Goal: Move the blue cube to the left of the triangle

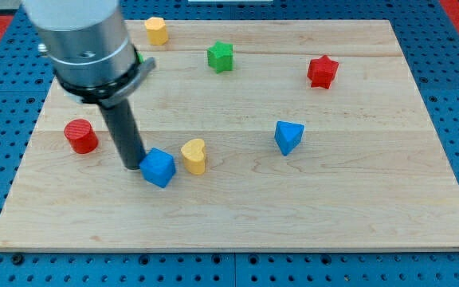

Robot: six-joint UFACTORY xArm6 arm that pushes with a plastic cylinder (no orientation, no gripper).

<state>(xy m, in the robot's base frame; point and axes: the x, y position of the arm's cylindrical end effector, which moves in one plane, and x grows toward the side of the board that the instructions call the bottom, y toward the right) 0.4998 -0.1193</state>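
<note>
The blue cube (158, 167) lies on the wooden board (237, 207), left of centre. My tip (133, 165) touches or nearly touches the cube's left side. The blue triangle (288, 137) lies right of centre, well to the cube's right and a little higher in the view. A yellow heart (194, 155) sits just to the right of the cube, between it and the triangle, very close to the cube or touching it.
A red cylinder (80, 136) lies at the left, next to the rod. A yellow block (157, 30) and a green block (221, 57) are near the view's top. A red star (323, 72) is at the upper right.
</note>
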